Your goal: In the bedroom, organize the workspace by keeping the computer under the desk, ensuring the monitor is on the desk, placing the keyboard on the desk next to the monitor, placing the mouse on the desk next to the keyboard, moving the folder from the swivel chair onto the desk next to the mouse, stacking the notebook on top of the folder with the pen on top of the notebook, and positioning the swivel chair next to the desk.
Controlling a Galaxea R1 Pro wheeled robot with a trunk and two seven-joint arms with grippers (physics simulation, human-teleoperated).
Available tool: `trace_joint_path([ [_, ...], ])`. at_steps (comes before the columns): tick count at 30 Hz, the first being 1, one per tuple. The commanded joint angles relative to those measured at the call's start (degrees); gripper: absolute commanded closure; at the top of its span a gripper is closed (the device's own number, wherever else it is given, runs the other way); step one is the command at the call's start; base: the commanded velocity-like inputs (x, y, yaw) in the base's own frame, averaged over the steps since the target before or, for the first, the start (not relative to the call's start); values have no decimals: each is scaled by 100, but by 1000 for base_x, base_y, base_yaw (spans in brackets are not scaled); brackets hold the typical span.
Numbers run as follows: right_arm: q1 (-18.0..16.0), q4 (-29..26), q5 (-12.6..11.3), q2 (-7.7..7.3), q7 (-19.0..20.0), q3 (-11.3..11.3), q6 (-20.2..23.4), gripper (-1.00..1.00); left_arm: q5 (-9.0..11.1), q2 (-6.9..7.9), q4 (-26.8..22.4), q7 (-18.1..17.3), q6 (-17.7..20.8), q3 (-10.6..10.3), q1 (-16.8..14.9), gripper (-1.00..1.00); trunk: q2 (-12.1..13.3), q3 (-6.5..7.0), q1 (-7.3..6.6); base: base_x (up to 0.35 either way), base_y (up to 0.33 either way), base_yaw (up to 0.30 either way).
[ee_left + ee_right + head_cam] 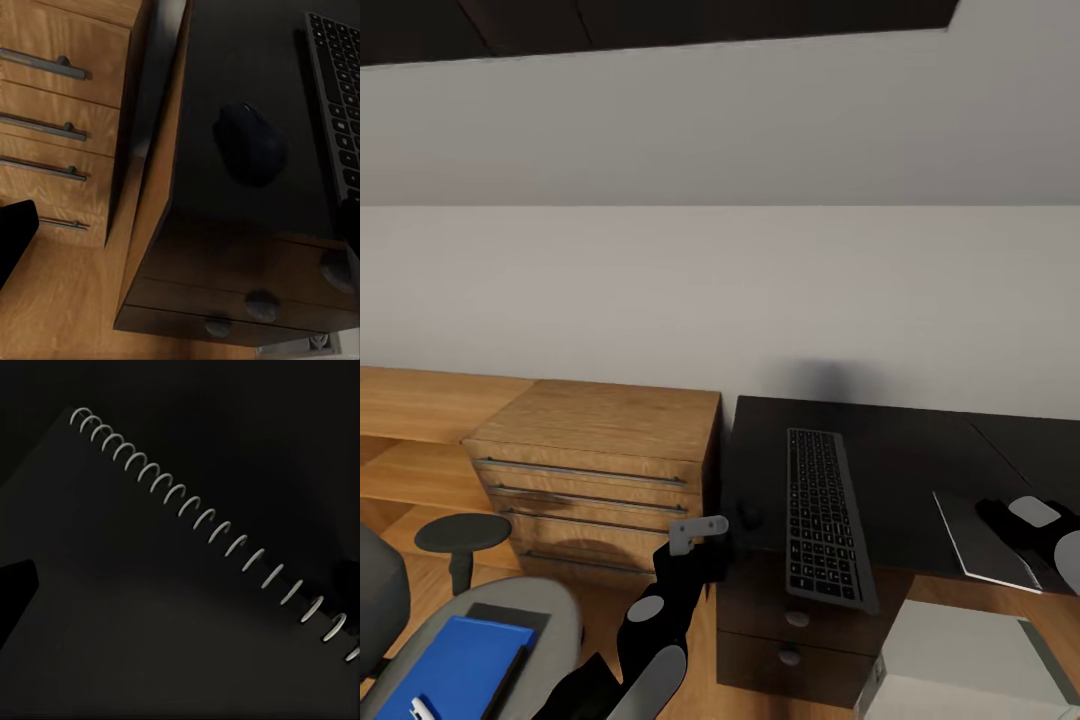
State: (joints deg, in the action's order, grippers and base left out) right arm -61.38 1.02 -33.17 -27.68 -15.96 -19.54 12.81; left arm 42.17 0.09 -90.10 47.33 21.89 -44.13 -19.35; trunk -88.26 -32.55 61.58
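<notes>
The black-topped desk [905, 450] holds the keyboard [825, 520], lying lengthwise near its left end. The dark mouse [250, 144] sits left of it, close to the desk's corner. My left gripper [725, 535] hovers open over the mouse, one finger on each side in the left wrist view. The spiral-bound notebook [982, 543] lies at the desk's front edge, and my right gripper [1000, 515] is open just above its dark cover [172, 607]. The blue folder [460, 668] rests on the swivel chair [555, 605], with the white pen [422, 710] on it. The grey-white computer [960, 665] stands on the floor below the desk's front. The monitor is out of view.
An oak dresser [595, 470] with bar handles stands right beside the desk's left end. Desk drawers with round knobs [792, 620] face me below the keyboard. The chair's dark armrest [460, 535] rises at the lower left. A sloped pale wall backs everything.
</notes>
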Motion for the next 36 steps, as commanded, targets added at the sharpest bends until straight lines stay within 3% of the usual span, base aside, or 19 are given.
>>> trace_joint_path([
  [1,-6,13,-15,-1,-21,-129,20,-100,26,0,-7,44,23,-11,-7,-100,-4,-7,0,-3,13,0],
  [23,-6,-1,25,66,-13,-124,-36,-100,22,-7,2,49,17,-28,-10,-100,-4,-7,0,-68,7,0],
  [29,-6,-4,28,68,-13,-121,-46,-100,23,-12,3,45,17,-118,-8,-100,-4,-7,0,-29,3,0],
  [36,-6,-5,29,71,-6,-121,-50,-100,13,-10,7,48,17,-200,-7,-100,277,119,-154,-6,1,0],
])
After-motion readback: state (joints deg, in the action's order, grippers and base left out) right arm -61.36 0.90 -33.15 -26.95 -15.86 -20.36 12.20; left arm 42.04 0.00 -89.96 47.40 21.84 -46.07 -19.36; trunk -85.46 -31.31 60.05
